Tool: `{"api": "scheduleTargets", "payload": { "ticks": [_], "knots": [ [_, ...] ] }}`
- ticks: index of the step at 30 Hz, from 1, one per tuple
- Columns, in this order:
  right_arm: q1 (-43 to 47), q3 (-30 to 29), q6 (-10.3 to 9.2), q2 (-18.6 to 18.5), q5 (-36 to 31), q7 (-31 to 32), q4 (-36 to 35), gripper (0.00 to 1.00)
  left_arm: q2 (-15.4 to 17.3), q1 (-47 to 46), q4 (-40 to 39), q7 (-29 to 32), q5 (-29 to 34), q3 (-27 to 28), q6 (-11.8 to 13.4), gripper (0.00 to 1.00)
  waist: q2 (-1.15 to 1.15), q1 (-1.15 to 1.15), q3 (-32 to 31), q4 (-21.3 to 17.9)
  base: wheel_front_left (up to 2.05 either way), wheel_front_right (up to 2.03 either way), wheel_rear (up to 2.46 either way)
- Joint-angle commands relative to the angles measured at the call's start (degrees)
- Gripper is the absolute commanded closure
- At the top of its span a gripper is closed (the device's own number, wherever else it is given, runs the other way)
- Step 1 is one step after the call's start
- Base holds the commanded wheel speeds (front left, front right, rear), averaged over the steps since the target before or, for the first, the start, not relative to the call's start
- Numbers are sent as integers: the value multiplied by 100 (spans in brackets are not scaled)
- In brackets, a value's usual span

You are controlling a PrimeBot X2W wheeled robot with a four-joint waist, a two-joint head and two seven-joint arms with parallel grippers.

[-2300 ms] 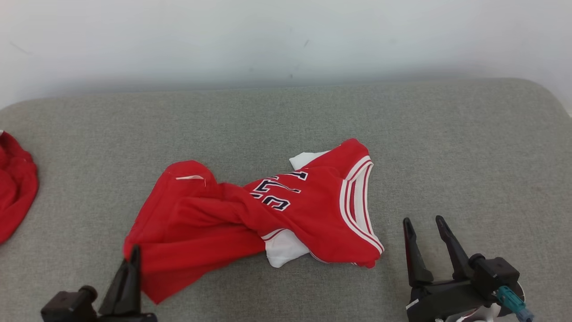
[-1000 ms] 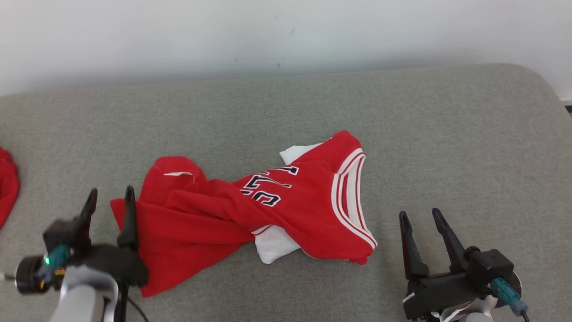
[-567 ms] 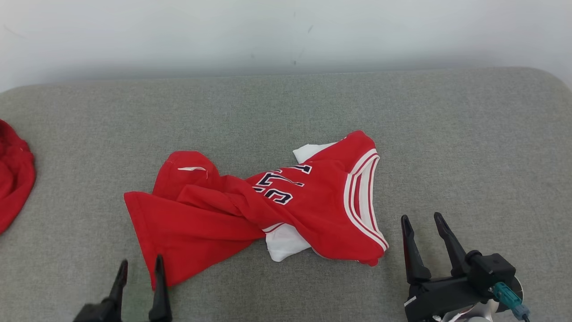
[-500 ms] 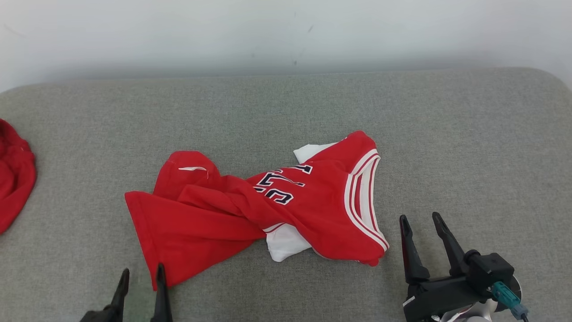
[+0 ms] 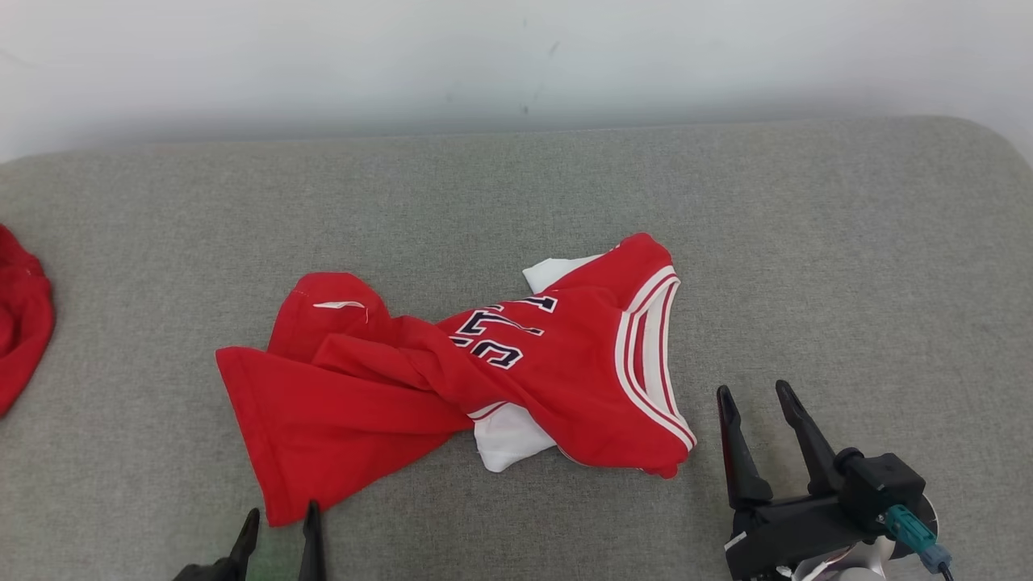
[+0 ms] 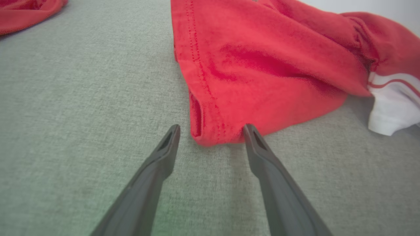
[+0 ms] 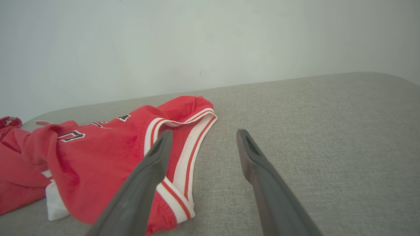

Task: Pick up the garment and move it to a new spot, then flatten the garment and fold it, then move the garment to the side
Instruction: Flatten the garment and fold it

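One red-and-white jersey [image 5: 565, 363] lies on the single grey padded worktop [image 5: 807, 242]. With the second red cloth [image 5: 20, 323] at the worktop's left edge, that makes two garments. Two sets of jaws are present, each with two dark fingers [image 5: 738, 452].

The red cloth jersey [image 5: 565, 379] is a soft, matt knit, its white striped trim ribbed and its hem stitched. The grey cloth-covered table [image 5: 807, 242] has a coarse, matt weave. The long dark fingers [image 7: 262, 177] look like plastic: smooth and dull.
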Motion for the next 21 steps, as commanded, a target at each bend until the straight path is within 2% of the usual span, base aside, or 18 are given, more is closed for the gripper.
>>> {"api": "scheduleTargets", "payload": {
  "ticks": [1, 2, 3, 4, 5, 12, 15, 21],
  "knots": [
    [-35, -19, -13, -6, 17, -7, -26, 0, 23, -143, 78, -25, 7, 23, -41, 13, 0, 0, 17, -22, 0, 0, 0],
    [-35, -19, -13, -6, 17, -7, -26, 0, 23, -143, 78, -25, 7, 23, -41, 13, 0, 0, 17, -22, 0, 0, 0],
    [-28, -28, -13, -5, 9, -7, -23, 0, 37, -207, 111, -30, 25, 32, -60, 52, 0, 0, 19, -25, 0, 0, 0],
    [-21, -31, -13, -3, -1, -7, -22, 0, 45, -259, 133, -34, 42, 39, -73, 85, 0, 0, 17, -28, 0, 0, 0],
    [-16, -39, -13, -5, -7, -7, -20, 0, 52, -303, 159, -34, 62, 34, -79, 100, 0, 0, 13, -29, 0, 0, 0],
    [27, -78, -13, -6, 3, -7, -14, 0, 53, -357, 101, -44, 31, -19, -233, 100, 0, 0, -44, 23, 0, 0, 0],
    [65, -113, -13, -4, 32, -7, -25, 0, 61, -164, -476, 55, 39, -53, -167, 100, 0, 0, -61, 100, 0, 0, 0],
    [94, -125, -13, -5, 69, -7, -20, 0, 367, 235, -2169, 690, 141, 52, 99, 100, 0, 0, -82, 250, 0, 0, 0]
  ]
}}
